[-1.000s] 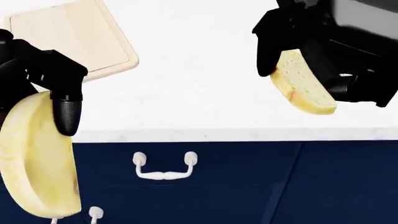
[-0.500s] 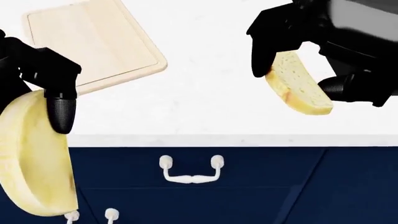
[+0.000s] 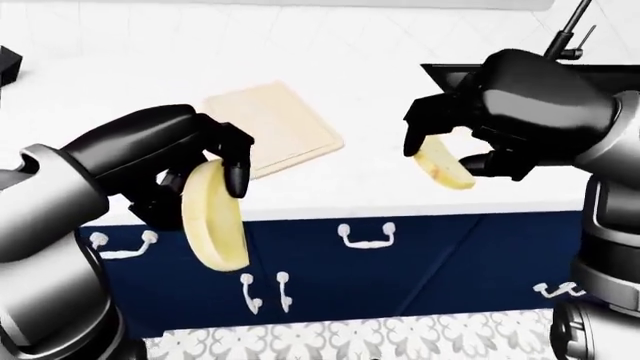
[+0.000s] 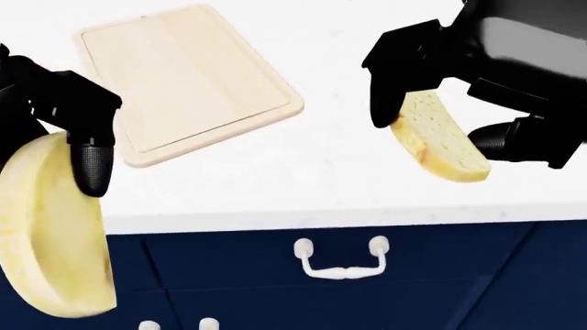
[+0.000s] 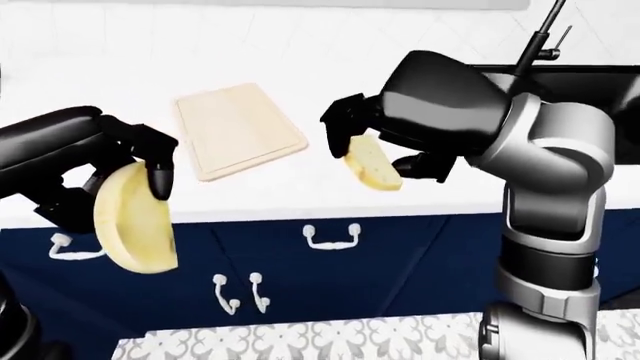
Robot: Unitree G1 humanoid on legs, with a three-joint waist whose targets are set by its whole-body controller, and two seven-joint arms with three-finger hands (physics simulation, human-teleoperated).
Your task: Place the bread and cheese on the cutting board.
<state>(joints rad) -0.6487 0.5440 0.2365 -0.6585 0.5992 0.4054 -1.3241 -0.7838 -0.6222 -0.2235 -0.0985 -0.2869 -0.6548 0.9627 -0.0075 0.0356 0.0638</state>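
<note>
Lying up and right of the left hand [image 4: 64, 117], whose fingers pinch the upright cheese [image 4: 50, 234], the cutting board [image 4: 184, 75] sits farther left of the right hand [image 4: 477, 75], which pinches the bread [image 4: 440, 137].

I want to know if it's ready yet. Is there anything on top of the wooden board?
No, the cutting board is bare. The cheese is in the left hand, the bread in the right hand.
</note>
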